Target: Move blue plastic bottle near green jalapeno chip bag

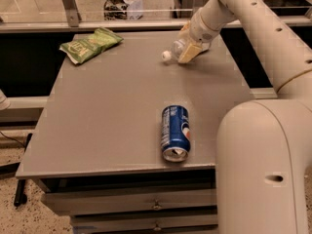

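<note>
At the counter's point(112, 106) far right edge, the robot's pincer point(185, 46) pinches the blue plastic bottle point(170, 52), which lies tilted low over the surface with its white cap pointing left. The green jalapeno chip bag point(90, 44) lies flat at the far left corner, well apart from the bottle. A dark blue soda can point(175, 133) lies on its side near the front edge.

A single view looks down from high above the near edge of the desk point(112, 111), facing its far edge; the end effector point(187, 51) sits well away from the lens, over the far right part; nearer the lens than the end effector, the robot's body point(263, 169) fills the lower right corner.
</note>
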{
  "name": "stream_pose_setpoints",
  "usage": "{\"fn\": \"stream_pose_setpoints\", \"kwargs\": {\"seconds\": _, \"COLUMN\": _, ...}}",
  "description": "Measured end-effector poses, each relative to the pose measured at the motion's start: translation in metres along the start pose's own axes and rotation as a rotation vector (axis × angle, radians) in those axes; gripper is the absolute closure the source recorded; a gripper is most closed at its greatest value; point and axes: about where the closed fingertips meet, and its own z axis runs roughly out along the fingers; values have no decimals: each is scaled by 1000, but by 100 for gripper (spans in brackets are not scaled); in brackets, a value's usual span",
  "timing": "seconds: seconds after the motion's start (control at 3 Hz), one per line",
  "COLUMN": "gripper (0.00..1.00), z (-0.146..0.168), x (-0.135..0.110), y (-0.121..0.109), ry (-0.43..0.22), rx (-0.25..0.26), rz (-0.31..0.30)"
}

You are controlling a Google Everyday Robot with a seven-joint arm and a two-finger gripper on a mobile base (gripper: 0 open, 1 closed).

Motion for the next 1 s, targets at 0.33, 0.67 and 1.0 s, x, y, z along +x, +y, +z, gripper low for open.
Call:
{"fn": "stream_pose_setpoints", "kwargs": {"seconds": 0.33, "gripper": 65, "z": -1, "x": -2, "y": 2, "ry": -3, "rx": -13, "rz": -11}}
{"fn": "stream_pose_setpoints", "kwargs": {"seconds": 0.67, "gripper": 88, "z": -6, "x": -9, "y": 2, "ry": -18, "rx": -15, "rz": -30}}
{"fn": "stream_pose_setpoints", "kwargs": {"seconds": 1.0, "gripper": 100, "z": -22, "x": -29, "y": -1, "ry": -46, "rx": 0, "rz": -76}}
